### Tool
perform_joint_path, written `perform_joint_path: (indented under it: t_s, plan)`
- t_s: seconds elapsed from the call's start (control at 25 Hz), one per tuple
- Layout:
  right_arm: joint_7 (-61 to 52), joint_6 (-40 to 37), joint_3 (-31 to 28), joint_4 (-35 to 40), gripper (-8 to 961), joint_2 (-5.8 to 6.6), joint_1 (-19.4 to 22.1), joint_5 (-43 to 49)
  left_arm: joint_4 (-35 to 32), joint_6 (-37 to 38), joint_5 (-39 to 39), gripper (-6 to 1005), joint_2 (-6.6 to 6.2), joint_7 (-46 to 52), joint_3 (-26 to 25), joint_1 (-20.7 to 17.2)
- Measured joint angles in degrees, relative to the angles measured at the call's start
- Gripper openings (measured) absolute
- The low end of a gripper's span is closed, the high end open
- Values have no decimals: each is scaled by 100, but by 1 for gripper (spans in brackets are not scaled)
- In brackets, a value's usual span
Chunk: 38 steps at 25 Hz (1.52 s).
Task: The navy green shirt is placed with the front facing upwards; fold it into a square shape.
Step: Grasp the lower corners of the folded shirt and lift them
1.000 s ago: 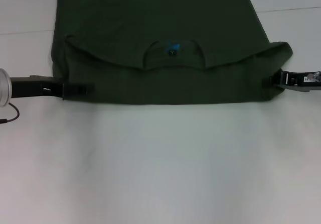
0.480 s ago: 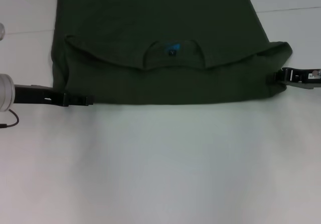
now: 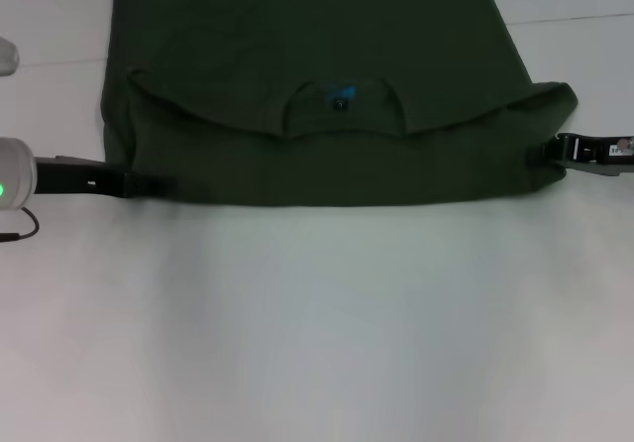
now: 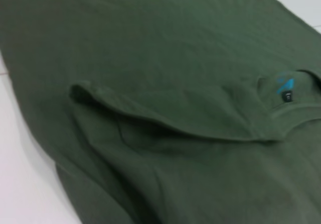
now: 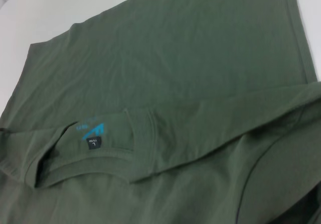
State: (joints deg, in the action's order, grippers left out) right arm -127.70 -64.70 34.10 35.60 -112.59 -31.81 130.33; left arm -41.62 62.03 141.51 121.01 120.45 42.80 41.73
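The navy green shirt [image 3: 317,55] lies flat on the white table, its collar end toward me. The shoulder part is folded over and forms a straight near edge. The crew neck with its black label and blue logo [image 3: 342,98] faces up; it also shows in the left wrist view [image 4: 286,89] and the right wrist view [image 5: 93,136]. The chest print is hidden. My left gripper [image 3: 149,184] is low at the shirt's near left corner. My right gripper [image 3: 555,152] is at the near right corner, beside the folded sleeve [image 3: 550,100].
The bare white table [image 3: 317,323] stretches from the shirt's near edge toward me. A table seam line [image 3: 575,18] runs on the far right. The left arm's silver wrist [image 3: 12,174] with a green light is at the left edge.
My left gripper has come down at the shirt's near left corner. My right gripper has shifted slightly right. The shirt has stayed in place.
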Motion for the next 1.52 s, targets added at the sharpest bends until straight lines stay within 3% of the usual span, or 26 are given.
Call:
perform_joint_path:
  t_s: [0.92,1.16,1.52]
  plan:
    - [-10,44,-74,0,35,0,-20,1,332,-429,85,880,35,21,283,191]
    - [-9,47,-84,0,35,0,-19,1,332,-567,98,679,50,88,302,157]
    - [-1,80,-88,0,35,-13,-42,1,340,-517,170,467,29,91,328,183]
